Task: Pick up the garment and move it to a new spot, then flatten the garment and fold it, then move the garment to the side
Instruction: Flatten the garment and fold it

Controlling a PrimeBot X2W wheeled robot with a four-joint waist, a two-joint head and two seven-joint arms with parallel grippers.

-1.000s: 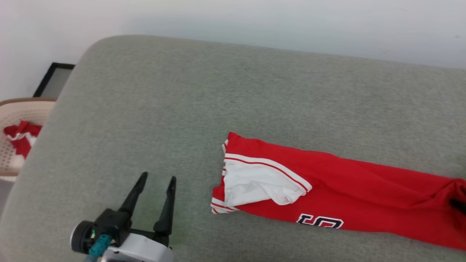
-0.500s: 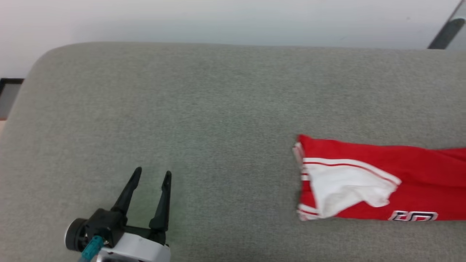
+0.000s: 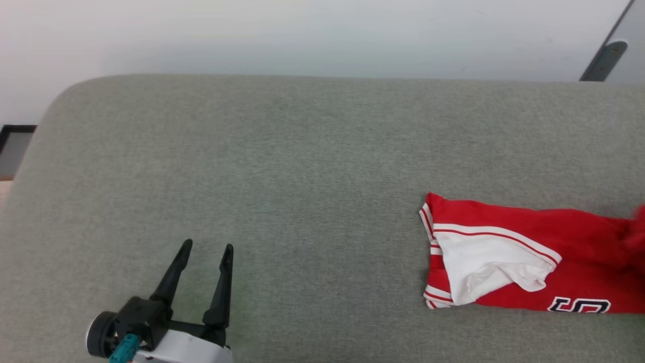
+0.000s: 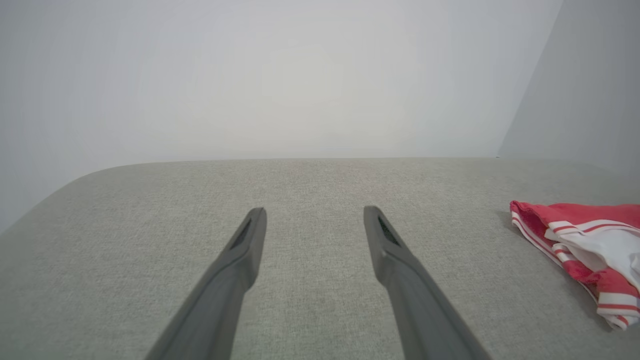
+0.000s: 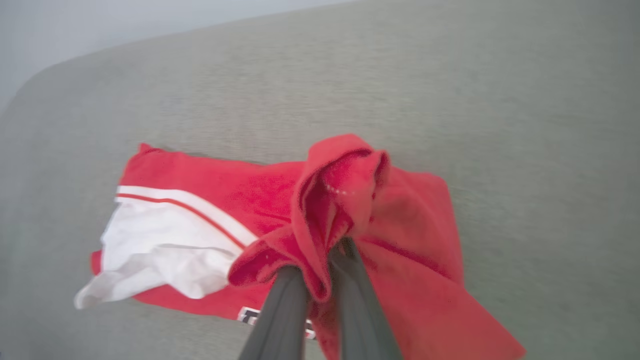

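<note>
Our left hand [image 3: 208, 245] hangs over the near left of the cushion [image 3: 302, 166], fingers spread wide and empty. The cushion's rounded left corner and far edge meet a pale wall [image 3: 302, 35]. Bare grey fabric lies open between that hand and the jersey [image 3: 504, 242]. The jersey lies by the near edge toward the right, with its white inner side turned up at its left end. Our right hand [image 5: 320, 265] is pinched narrow on a bunched red fold raised off the cushion. Since a second ago our head view has swung right, and the jersey's right end, then stretched long, is now gathered up. A dark frame [image 3: 10, 136] sits past the left edge, and a dark bar [image 3: 602, 60] stands beyond the far right.
</note>
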